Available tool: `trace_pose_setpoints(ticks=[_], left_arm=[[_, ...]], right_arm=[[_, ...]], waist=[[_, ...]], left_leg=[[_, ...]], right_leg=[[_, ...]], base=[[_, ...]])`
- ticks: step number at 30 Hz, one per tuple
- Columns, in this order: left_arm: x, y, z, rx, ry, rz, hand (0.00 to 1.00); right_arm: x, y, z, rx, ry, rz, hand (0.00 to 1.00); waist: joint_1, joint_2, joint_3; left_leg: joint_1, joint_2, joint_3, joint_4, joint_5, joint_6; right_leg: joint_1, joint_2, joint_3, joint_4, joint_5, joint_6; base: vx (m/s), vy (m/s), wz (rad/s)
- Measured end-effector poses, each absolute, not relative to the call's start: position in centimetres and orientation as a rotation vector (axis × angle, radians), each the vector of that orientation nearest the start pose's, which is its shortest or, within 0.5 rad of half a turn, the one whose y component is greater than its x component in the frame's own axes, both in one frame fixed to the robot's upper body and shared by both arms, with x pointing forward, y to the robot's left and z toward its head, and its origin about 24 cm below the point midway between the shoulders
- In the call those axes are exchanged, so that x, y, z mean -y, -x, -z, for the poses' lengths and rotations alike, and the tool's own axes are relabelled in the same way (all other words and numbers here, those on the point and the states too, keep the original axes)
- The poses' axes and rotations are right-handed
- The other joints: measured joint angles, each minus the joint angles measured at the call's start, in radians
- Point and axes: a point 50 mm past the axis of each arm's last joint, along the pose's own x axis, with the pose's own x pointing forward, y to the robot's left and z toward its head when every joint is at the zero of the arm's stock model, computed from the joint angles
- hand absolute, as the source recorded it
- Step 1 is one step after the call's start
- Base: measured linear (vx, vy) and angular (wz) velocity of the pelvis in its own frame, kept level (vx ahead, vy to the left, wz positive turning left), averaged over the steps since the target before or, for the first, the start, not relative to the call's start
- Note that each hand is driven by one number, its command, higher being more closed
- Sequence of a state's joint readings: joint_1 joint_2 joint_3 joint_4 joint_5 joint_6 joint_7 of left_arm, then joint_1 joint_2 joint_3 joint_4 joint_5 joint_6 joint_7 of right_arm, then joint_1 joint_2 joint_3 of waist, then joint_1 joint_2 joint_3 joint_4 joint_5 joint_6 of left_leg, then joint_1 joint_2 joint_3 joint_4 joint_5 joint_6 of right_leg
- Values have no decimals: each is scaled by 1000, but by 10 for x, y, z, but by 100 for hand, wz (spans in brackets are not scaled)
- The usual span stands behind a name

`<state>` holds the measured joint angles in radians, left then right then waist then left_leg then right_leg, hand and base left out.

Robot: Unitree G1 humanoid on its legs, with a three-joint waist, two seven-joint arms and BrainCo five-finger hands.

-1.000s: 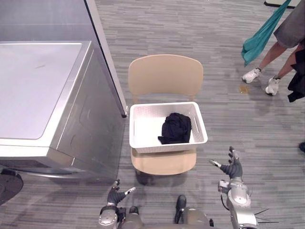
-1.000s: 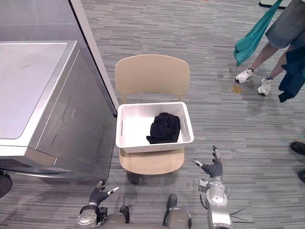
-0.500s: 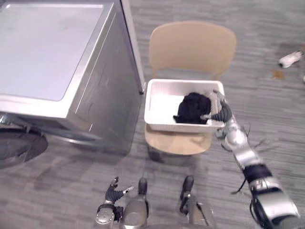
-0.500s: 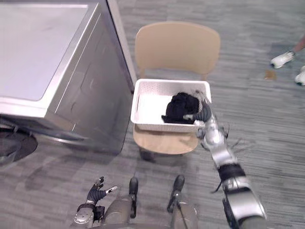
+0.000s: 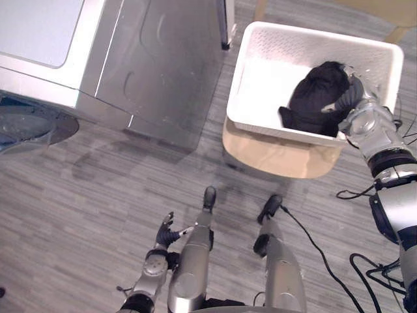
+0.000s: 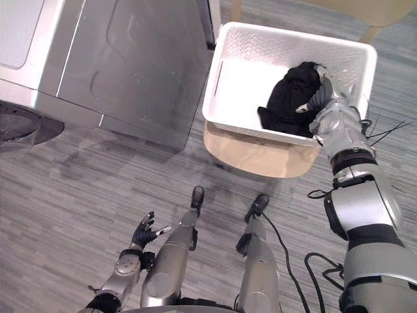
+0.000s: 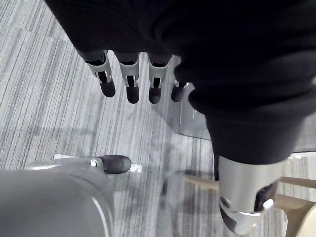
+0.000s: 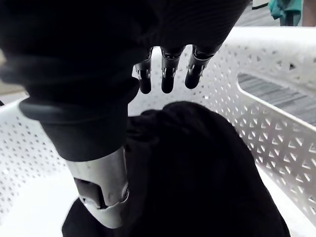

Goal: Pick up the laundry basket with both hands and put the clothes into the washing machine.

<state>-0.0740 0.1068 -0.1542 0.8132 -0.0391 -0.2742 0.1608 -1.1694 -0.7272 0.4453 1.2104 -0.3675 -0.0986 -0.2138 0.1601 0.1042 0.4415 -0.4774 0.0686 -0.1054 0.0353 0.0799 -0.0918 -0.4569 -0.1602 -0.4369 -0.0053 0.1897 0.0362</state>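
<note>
White perforated plastic laundry basket (image 5: 306,40) sits on a beige chair (image 5: 280,156) beside the washing machine (image 5: 156,65) | crumpled black clothes (image 5: 313,98) lie in its right half | right hand (image 5: 353,99) hovers just over the bundle, fingers loosely spread, thumb apart, apparently gripping nothing | left hand (image 5: 166,233) hangs low above the floor, fingers straight

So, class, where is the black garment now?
In the eye views, the black garment lies in the right half of the white laundry basket on the chair, under the right hand.
</note>
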Motion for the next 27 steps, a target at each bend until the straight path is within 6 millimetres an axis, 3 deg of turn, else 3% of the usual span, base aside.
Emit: trace_pose_setpoints(ticks=[2, 3, 9, 19, 24, 27], left_arm=[[-153, -225, 84, -431, -148, -20, 0], [-149, -232, 79, -412, -138, -14, 0], [-138, -247, 66, -348, -131, 22, 0], [-139, -251, 61, -323, -102, 6, 0], [-146, -254, 55, -295, -85, -31, 0], [-150, -251, 57, -305, -89, -43, 0]], right_arm=[[301, -396, -231, 46, 1260, 388, 0], [304, -395, -234, 40, 1277, 392, 100], [305, -395, -260, 88, 1273, 420, 100], [292, -395, -266, 185, 1087, 385, 100], [260, -390, -280, 403, 906, 327, 100], [242, -380, -286, 556, 681, 316, 100]], waist=[[20, 10, 13], [24, 18, 31], [47, 23, 48], [48, 14, 53], [12, -2, 62], [-12, -14, 55]], left_leg=[[-35, -4, -4, 0, 9, 6], [-38, -5, -6, 0, 11, 8], [-74, -9, -18, 0, 14, 7], [-46, 1, -1, -1, 14, 7], [40, 3, 25, -25, 14, 8], [87, 5, 29, -37, 13, 8]], right_leg=[[-31, -4, -3, -1, 6, 0], [-33, -4, -4, -1, 6, 0], [-64, -6, -7, -1, 6, 0], [-48, 4, 17, -1, 7, -1], [14, 10, 45, -8, 7, -1], [64, 19, 53, -34, 7, -1]], base=[[-5, 19, 8], [-10, 18, 8], [-7, 2, 4], [-4, -5, -4], [-9, -8, -14], [-2, -5, -6]])
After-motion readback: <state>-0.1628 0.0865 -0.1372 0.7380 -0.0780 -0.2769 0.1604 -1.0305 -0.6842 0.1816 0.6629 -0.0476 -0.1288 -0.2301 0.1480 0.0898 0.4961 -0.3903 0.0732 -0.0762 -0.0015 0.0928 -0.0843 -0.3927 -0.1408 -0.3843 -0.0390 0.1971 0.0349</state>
